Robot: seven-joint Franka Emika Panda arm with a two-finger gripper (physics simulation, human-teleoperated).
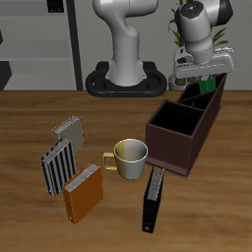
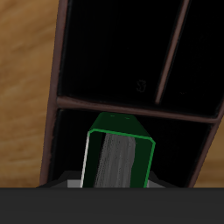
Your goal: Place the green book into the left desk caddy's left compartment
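Observation:
My gripper (image 1: 202, 67) is shut on the green book (image 1: 207, 87), a slim bright-green hardcover. It holds the book upright over the far back end of the left desk caddy (image 1: 185, 126), a long dark maroon-brown box. In the wrist view the green book (image 2: 118, 157) shows its white page edges and hangs between the gripper's (image 2: 112, 182) jaws. It is over a narrow divided section (image 2: 188, 153) of the caddy, just behind a cross divider (image 2: 131, 111). Whether its lower end is inside the section cannot be told.
A cream mug (image 1: 129, 156) stands by the caddy's front end. A black book (image 1: 154, 199) and an orange-brown book (image 1: 83, 191) stand in the front part of the table. A striped book and a plain grey book stand beside them. A plant stands behind the caddy.

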